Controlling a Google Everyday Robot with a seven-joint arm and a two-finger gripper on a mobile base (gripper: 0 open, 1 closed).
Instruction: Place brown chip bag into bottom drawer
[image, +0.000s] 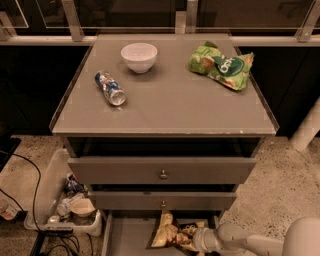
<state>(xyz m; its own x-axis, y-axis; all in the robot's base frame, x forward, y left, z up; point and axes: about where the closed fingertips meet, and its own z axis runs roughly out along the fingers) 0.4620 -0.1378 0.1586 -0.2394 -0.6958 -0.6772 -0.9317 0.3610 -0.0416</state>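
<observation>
The tool (194, 240) sits low over the open bottom drawer (127, 239). The brown chip bag (169, 231) lies on the drawer floor right at its tip. I cannot tell whether the tool grips it. It should release fully, then withdraw gently so the crinkly bag isn't dragged out.

High frontal view — cabinet (175, 112) below, tool (193, 240) bottom-right

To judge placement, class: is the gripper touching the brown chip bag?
Cannot tell: in the camera view the gripper overlaps the brown chip bag over the bottom drawer, hiding contact.
</observation>
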